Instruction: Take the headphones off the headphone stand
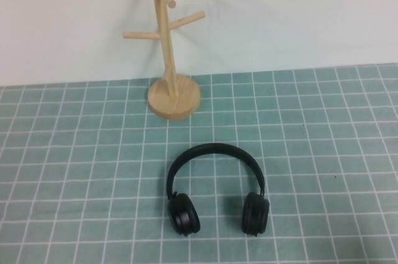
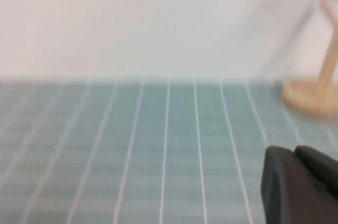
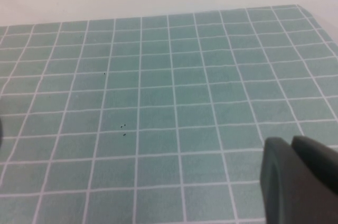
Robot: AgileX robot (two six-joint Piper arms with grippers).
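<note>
The black headphones (image 1: pixel 216 189) lie flat on the green grid mat, headband toward the stand and both ear cups toward me. The wooden headphone stand (image 1: pixel 169 58) stands upright behind them with bare pegs, a short gap apart. It also shows blurred in the left wrist view (image 2: pixel 311 94). Neither arm shows in the high view. My left gripper (image 2: pixel 293 150) is shut and empty, low over the mat to the left of the stand. My right gripper (image 3: pixel 290 140) is shut and empty over bare mat, with just a dark edge of the headphones at the left of its view.
The green grid mat (image 1: pixel 74 152) covers the table up to a white wall behind. The mat's far right corner (image 3: pixel 298 8) shows in the right wrist view. A few small dark specks (image 3: pixel 123 127) lie on the mat.
</note>
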